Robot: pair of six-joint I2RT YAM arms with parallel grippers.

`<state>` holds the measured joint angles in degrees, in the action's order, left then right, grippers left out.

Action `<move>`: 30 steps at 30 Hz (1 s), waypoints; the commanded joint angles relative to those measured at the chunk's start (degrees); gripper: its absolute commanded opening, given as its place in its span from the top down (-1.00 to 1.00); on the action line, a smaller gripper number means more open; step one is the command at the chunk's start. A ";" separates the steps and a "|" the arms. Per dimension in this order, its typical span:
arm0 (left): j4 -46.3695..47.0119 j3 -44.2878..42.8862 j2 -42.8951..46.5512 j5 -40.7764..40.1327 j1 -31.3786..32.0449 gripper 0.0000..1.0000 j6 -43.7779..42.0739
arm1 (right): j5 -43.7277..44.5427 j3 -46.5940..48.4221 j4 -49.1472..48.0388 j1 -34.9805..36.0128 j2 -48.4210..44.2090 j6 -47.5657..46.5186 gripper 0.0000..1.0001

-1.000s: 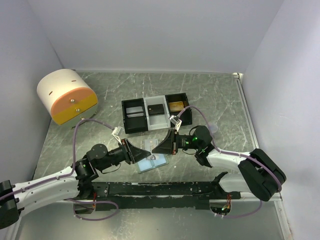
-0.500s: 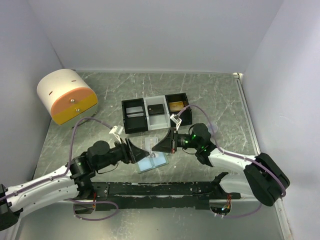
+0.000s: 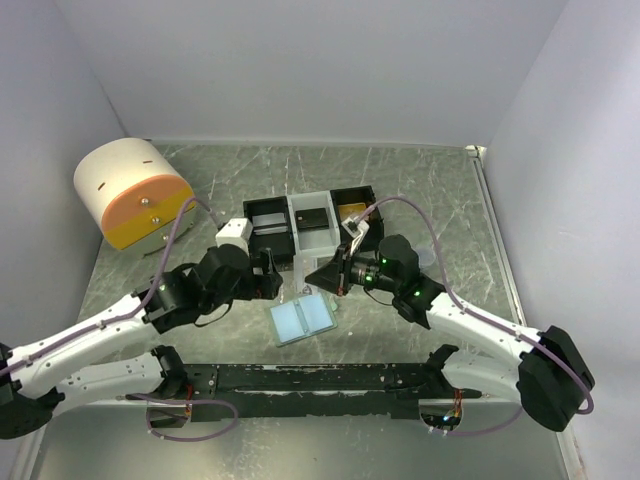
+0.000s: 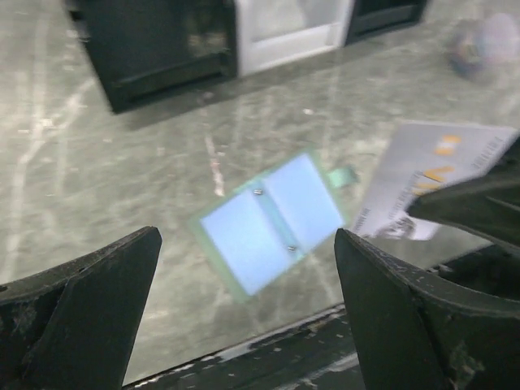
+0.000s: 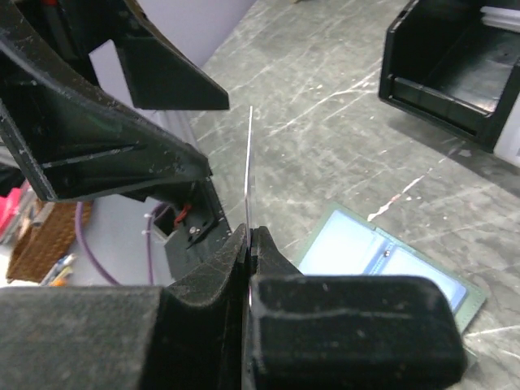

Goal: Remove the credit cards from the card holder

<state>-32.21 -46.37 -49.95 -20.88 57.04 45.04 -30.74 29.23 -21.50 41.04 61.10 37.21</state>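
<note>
**Card holder, a sage-green bifold with pale blue inner panels [image 3: 303,320], lies open: one card is out**

Spread flat with both panels up, the card holder sits on the grey marbled worktop close to the middle of its near edge. It lies on the near side of the black-and-white three-compartment tray [image 3: 248,232].

The right gripper [image 5: 250,236] is clamped on a thin white card with orange markings [image 4: 431,191], holding it on edge in the air above the holder and clear of it. The left gripper [image 4: 248,240] is spread wide with nothing between its fingers, and hangs over the holder without touching it.

So at least one card has been removed, I judge. It has not been set down, and the holder may need checking for more.

Some things are hard to make out:
- **Holder pockets:** the panels look plain blue, and I cannot tell whether another card is tucked inside.
- **Card print:** it is blurred in the left wrist view, and the card's right end is hidden behind the dark fingers.
- **Card in other views:** from the right wrist it is only a thin bright line, and from above it is barely visible.
</note>
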 commanded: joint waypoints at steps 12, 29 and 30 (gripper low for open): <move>-7.92 -5.69 -1.58 -0.17 -34.58 -0.95 -21.82 | 22.71 14.01 16.52 7.44 1.95 -25.76 1.00; -8.21 -3.04 4.22 -8.05 -35.50 -1.00 -17.83 | 36.31 39.93 27.95 12.18 29.59 -44.15 1.00; -8.00 -2.85 5.85 -8.43 -35.50 -0.99 -17.71 | 36.81 40.96 27.90 12.63 30.91 -45.14 1.00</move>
<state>-40.07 -48.03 -48.36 -26.04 21.87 26.79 2.28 65.84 5.26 52.14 88.64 -2.02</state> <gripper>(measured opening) 0.998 0.007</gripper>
